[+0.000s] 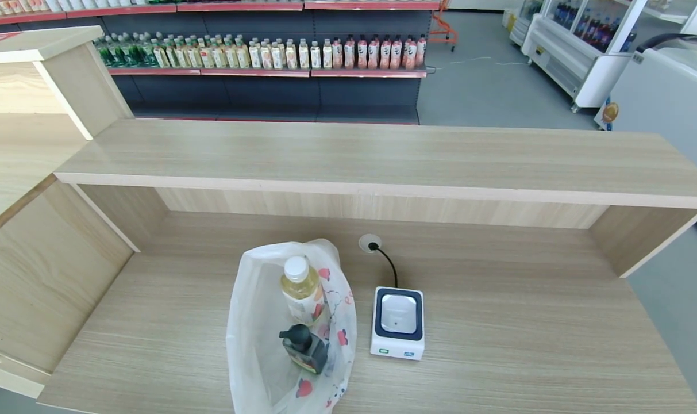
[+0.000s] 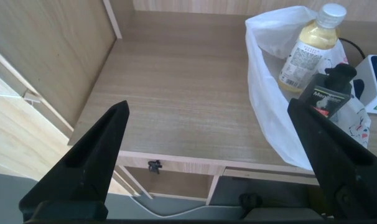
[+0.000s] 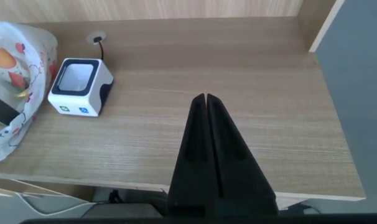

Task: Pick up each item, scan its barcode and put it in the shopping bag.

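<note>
A white plastic shopping bag (image 1: 250,333) with fruit prints stands open on the wooden counter (image 1: 497,322). Inside it are a yellow drink bottle (image 1: 301,290) with a white cap and a small dark bottle (image 1: 305,349) with a black top. Beside the bag sits the white barcode scanner (image 1: 398,322), its cable running to a grommet. My left gripper (image 2: 210,134) is open, held back off the counter's near edge, with the bag (image 2: 269,106) and both bottles (image 2: 308,46) ahead. My right gripper (image 3: 206,102) is shut on nothing, above the counter's near edge right of the scanner (image 3: 79,87).
A raised wooden ledge (image 1: 382,161) runs along the counter's back, with side walls at left and right. Shop shelves of bottled drinks (image 1: 256,54) and freezers (image 1: 584,46) stand in the room beyond. Bare counter lies right of the scanner.
</note>
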You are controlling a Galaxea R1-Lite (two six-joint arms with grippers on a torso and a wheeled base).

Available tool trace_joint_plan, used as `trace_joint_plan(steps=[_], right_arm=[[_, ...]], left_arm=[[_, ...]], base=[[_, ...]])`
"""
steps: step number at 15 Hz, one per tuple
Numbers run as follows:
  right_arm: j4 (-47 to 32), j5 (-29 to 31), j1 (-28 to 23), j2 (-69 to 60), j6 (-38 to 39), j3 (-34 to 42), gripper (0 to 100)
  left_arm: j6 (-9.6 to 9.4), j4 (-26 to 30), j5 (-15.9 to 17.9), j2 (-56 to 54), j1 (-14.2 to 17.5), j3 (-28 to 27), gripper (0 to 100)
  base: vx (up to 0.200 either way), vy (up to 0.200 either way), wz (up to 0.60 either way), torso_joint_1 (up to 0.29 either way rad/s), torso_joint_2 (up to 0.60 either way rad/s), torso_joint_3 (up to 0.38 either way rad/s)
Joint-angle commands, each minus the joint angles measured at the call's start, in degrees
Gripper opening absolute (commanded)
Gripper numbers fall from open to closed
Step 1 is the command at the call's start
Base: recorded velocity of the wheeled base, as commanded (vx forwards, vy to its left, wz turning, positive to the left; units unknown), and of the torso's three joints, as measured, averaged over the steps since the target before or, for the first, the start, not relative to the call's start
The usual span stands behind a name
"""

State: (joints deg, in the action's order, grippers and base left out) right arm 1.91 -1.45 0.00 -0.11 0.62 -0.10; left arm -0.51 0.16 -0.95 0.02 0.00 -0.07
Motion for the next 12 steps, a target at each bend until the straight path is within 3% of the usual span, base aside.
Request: trace_joint_plan(steps=[1,12], right_arm=[[0.0,0.0,0.0,0.1,0.0,0.0,0],[0.0,0.0,0.0,0.1,-0.5,0.1,0]], left_arm=[[-0.02,0.0,0.0,0.0,0.0,0.0,100],[-0.02,0.0,0.0,0.0,0.0,0.0,100]], base=[[0.0,0.0,0.0,0.0,0.0,0.0],[0.0,0.0,0.0,0.0,0.0,0.0]])
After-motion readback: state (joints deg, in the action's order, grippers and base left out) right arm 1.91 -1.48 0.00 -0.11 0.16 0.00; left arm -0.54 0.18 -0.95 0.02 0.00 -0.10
